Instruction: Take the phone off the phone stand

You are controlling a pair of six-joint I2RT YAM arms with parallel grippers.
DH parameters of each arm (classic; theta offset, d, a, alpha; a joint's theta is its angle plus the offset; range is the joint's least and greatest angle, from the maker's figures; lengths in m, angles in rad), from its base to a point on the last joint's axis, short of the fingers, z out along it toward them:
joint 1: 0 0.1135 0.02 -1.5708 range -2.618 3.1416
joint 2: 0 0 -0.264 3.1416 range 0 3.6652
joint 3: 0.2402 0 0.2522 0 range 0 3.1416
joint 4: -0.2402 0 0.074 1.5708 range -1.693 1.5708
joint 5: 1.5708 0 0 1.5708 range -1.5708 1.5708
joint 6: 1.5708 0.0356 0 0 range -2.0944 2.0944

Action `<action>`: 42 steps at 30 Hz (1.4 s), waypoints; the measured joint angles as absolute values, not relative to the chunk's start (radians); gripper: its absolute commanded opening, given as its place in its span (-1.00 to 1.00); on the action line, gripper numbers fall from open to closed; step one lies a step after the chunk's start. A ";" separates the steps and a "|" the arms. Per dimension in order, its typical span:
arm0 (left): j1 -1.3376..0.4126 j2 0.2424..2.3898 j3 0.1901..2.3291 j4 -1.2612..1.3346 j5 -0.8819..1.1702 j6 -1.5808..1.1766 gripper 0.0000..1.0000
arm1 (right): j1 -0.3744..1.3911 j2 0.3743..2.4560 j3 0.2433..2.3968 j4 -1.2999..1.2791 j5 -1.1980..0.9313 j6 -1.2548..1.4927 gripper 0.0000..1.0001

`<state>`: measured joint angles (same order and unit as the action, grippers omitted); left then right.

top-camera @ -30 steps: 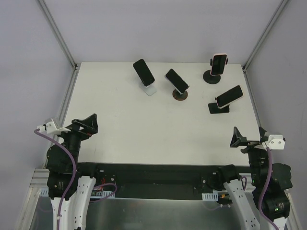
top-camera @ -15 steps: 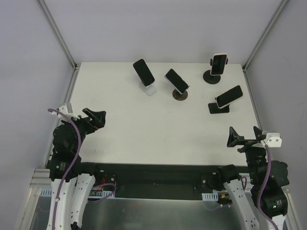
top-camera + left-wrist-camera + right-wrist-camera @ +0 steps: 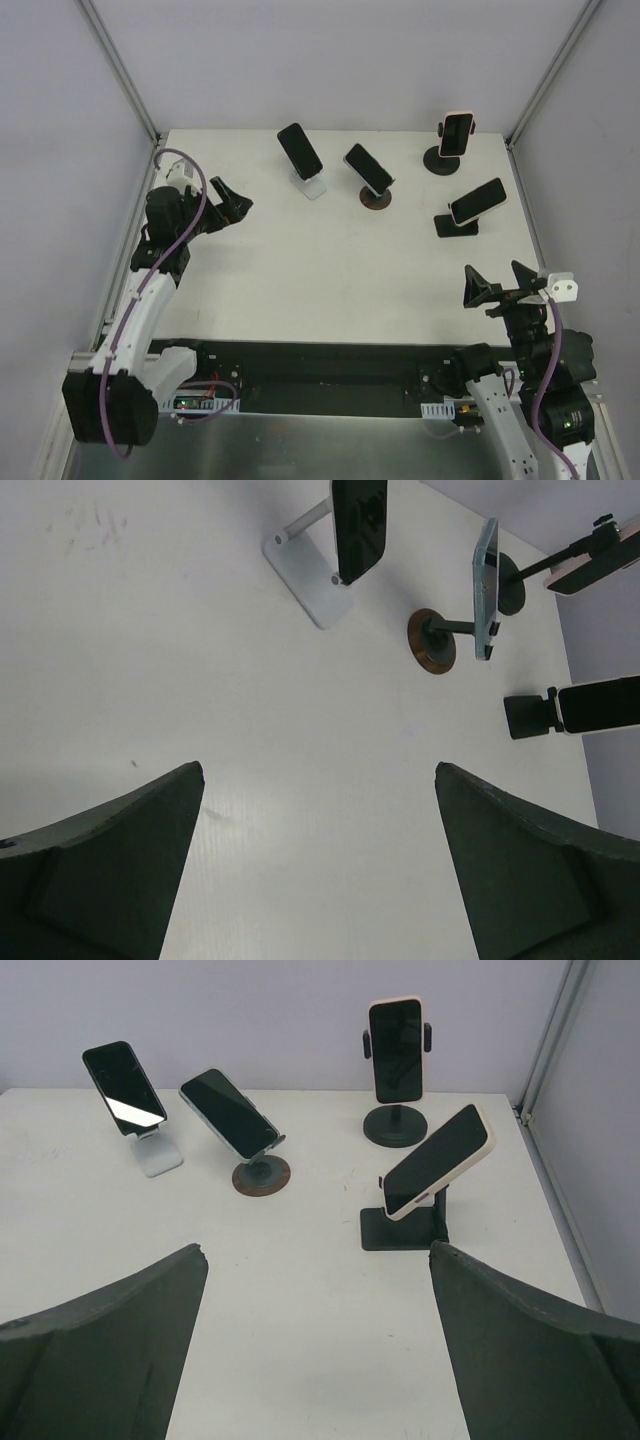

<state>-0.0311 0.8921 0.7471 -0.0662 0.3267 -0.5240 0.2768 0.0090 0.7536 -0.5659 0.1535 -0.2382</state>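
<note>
The left gripper [image 3: 232, 199] hangs over the worktop [image 3: 300, 290] near its left edge, jaws spread wide and holding nothing, touching nothing. It faces toward the far right. Just beyond it in that direction stands the nearest phone, a black phone [image 3: 299, 150] propped on a white stand [image 3: 312, 186] close to the far edge. The phone leans back, its lower end on the stand's lip and its long axis rising toward the far-left corner.

Next to the right is a second dark phone [image 3: 368, 168], tilted on a round brown-based stand [image 3: 377, 200]. Then a pink-edged phone [image 3: 456, 134] sits upright in a clamp stand [image 3: 441, 160] near the far-right corner. A fourth phone [image 3: 477, 201] slants on a black square stand [image 3: 455, 225] by the right edge.

The right gripper [image 3: 497, 281] hovers at the near-right corner, jaws likewise wide apart and empty, well apart from every phone; the slanted one is closest to it.

Judging by position, the left arm is better placed, and the black phone looks like its target. The jaws would need to straddle that phone's narrow width.
</note>
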 measured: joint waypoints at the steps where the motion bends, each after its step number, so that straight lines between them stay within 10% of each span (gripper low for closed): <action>1: -0.031 0.949 0.759 -0.028 0.340 -0.524 0.98 | 0.277 0.009 0.754 -0.564 0.143 -0.238 0.92; 19: -0.055 1.896 1.285 0.424 0.596 -0.595 0.65 | 0.278 0.124 0.871 -0.559 0.088 -0.233 0.92; 42: -0.119 2.225 1.582 0.559 0.647 -0.700 -0.54 | 0.278 0.122 0.888 -0.650 0.128 -0.137 0.92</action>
